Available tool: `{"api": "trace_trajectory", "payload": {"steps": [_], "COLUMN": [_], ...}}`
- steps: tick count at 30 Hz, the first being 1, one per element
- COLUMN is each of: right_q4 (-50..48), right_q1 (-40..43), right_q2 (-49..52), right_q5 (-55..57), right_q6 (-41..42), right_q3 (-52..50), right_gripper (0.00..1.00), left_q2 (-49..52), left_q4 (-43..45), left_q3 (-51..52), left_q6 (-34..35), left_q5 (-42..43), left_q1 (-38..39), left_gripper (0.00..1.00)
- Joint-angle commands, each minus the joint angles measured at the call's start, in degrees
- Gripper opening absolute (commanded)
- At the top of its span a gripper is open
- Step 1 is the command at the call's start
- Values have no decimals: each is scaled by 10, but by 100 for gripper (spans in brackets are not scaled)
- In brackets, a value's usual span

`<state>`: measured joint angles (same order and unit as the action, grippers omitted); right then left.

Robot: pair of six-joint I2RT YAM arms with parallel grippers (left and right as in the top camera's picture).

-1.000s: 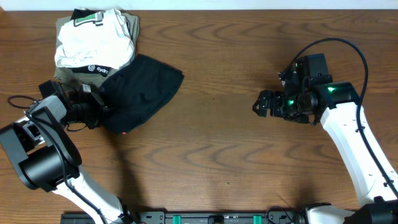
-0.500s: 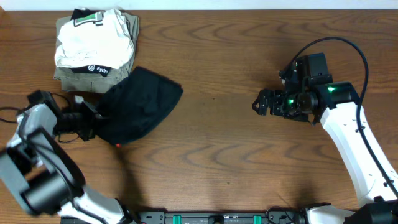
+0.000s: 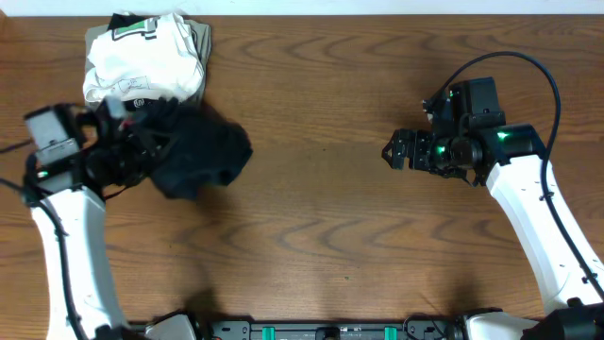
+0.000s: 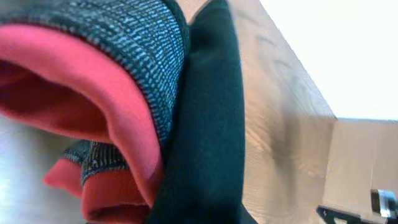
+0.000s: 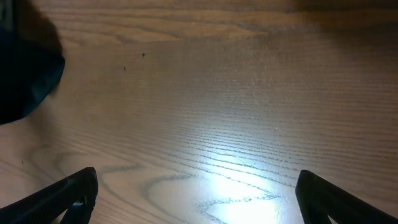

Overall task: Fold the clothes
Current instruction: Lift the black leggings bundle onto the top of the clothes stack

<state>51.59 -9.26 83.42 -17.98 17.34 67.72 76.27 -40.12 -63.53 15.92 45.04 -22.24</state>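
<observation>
The clothes (image 3: 196,156), a pair of black pants, sit bunched at the upper left of the overhead frame, against the lower edge of the folded stack (image 3: 142,66). My left gripper (image 3: 130,156) pinches the cloth at the grey, red-lined waistband (image 4: 93,93), probably to lift it onto the stack. My right gripper (image 3: 396,151) waits at right, jaws spread and holding nothing, above the bare table (image 3: 311,255). No basket or bin shows.

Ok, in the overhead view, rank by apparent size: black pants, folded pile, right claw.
1. Tied: folded pile and black pants, about alike; pants possibly lifted nearer the camera.
2. Smallest: right claw.
</observation>
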Motion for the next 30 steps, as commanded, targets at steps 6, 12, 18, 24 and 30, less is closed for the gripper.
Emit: {"api": "trace_trajectory", "payload": {"steps": [6,12,18,24,30], "right_q4": [3,7,12,31,39], "right_q1": [-5,-5,-5,-5,-5], "right_q2": [2,2,2,2,2], "right_q5": [2,7,12,26,43], "right_q6": [-25,-33,-33,-33,-33], "right_q3": [0,0,0,0,0], "right_gripper": [99,99,99,99,99], "left_q2": [-10,-9,33,125,205], "left_q4": [139,239,313,343,360], "left_q3": [-18,-27,-50,-127,-242], "left_q6": [41,56,58,61,61], "left_q5": [0,-67,-135,-200,-237], "left_q1": [128,184,194,194,187], "left_gripper": [6,6,6,6,6]}}
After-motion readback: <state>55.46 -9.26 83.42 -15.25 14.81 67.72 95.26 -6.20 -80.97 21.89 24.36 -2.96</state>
